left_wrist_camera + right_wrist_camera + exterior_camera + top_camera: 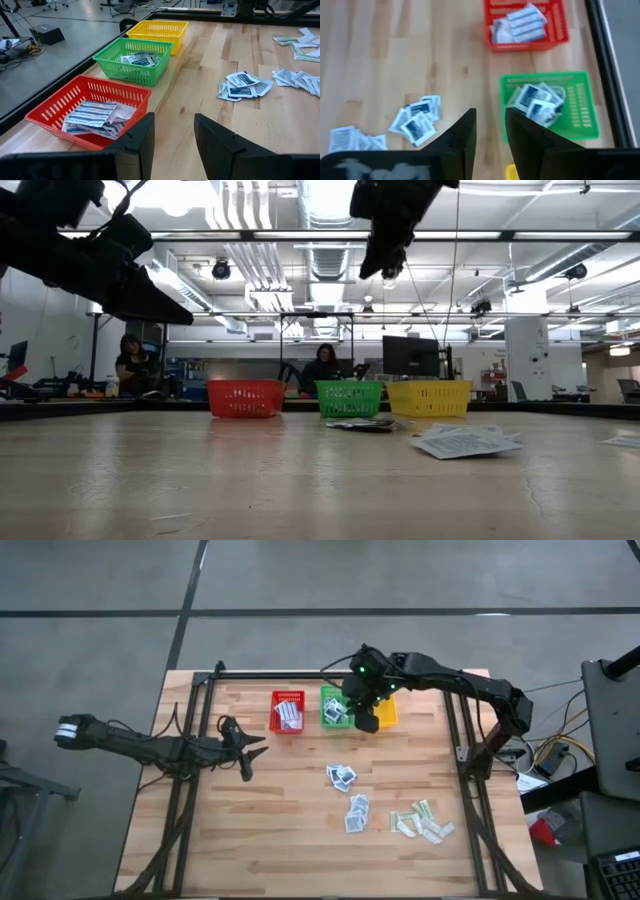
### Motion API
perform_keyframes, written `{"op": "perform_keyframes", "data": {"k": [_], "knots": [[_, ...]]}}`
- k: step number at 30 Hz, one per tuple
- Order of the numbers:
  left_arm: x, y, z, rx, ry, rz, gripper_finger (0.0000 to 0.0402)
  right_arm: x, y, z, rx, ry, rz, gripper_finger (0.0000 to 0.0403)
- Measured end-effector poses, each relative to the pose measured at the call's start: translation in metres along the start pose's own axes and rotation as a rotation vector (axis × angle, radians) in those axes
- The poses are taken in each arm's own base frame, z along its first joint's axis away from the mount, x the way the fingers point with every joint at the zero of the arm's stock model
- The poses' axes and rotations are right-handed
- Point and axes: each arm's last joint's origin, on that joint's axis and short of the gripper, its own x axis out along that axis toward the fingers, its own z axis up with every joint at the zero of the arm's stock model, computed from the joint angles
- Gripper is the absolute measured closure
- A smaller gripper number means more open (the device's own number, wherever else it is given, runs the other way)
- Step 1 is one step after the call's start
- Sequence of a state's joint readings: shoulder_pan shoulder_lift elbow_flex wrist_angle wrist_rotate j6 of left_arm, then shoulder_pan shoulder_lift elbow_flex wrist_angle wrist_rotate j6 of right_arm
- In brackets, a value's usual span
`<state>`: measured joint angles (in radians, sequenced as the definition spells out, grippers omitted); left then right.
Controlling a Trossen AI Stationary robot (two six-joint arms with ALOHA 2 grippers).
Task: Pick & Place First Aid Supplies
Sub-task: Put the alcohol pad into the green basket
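Note:
Three baskets stand in a row at the far side of the table: red (pixel 288 712), green (pixel 335 707) and yellow (pixel 386 714). The red one holds oblong white packets with blue stripes (pixel 92 114). In the green one lie square white-blue packets (pixel 535 102). More square packets (pixel 341 776) and a second small heap of them (pixel 356 813) lie loose on the table, with pale green-beige strips (pixel 422 820) to their right. My right gripper (pixel 490 120) hangs high above the green and yellow baskets, closing with nothing between its fingers. My left gripper (pixel 174 135) hovers open at the table's left.
A black frame (pixel 300 674) runs along the table's far edge and down both sides. Bare wood lies between the baskets and the loose packets. In the low view, people sit at desks in the room behind the table.

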<state>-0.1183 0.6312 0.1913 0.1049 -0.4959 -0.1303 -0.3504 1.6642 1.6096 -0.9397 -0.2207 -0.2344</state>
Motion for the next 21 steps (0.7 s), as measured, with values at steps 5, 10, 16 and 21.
{"op": "perform_keyframes", "data": {"k": [5,10,16,21], "knots": [[0.0,0.0,0.0,0.0,0.0,0.0,0.0268,-0.001,0.021,0.003,-0.015,-0.002,0.033,0.0322],[0.0,0.0,0.0,-0.002,-0.003,-0.001,0.0268,0.002,0.041,0.001,-0.043,0.056,0.073,0.0338],[0.0,0.0,0.001,-0.004,-0.008,-0.001,0.0268,0.005,0.065,-0.002,-0.078,0.109,0.117,0.0355],[0.0,0.0,0.001,-0.005,-0.008,-0.001,0.0268,0.007,0.081,-0.002,-0.085,0.117,0.141,0.0369]]}}
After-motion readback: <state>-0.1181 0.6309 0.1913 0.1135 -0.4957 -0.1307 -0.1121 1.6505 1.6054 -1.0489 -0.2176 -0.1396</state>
